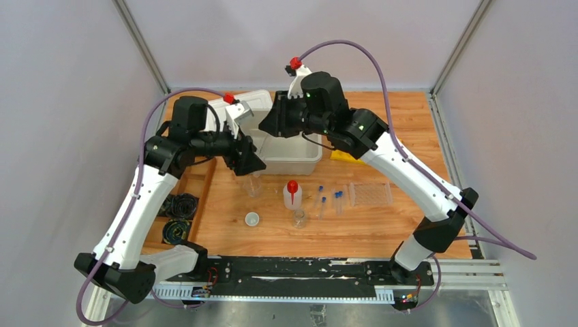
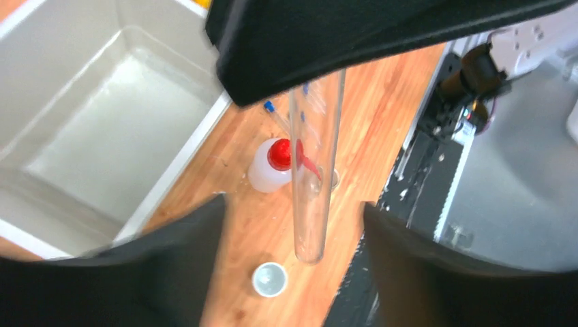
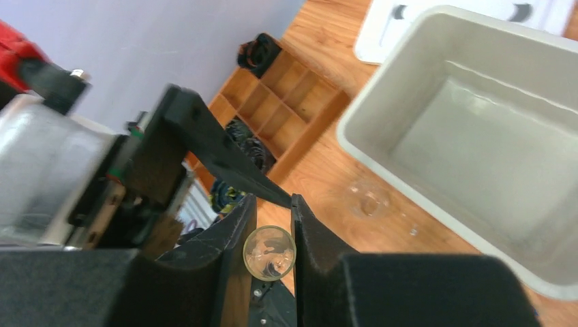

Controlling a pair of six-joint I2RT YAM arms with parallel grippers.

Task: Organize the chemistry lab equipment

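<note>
Long clear glass test tube, smooth and round-bottomed, hangs over the wooden tabletop beside the white plastic bin. Right gripper has its black jaws pinched tight on the tube near one end. Left gripper has its jaws spread wide, with the tube's rounded tip between them, clear of both.

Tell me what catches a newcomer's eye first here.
The right end effector pinches a clear tube, which hangs inside the open left end effector above the wooden table. Beyond them sits a white bin, and nearer the arm bases stands a squeeze bottle with a red nozzle.
</note>
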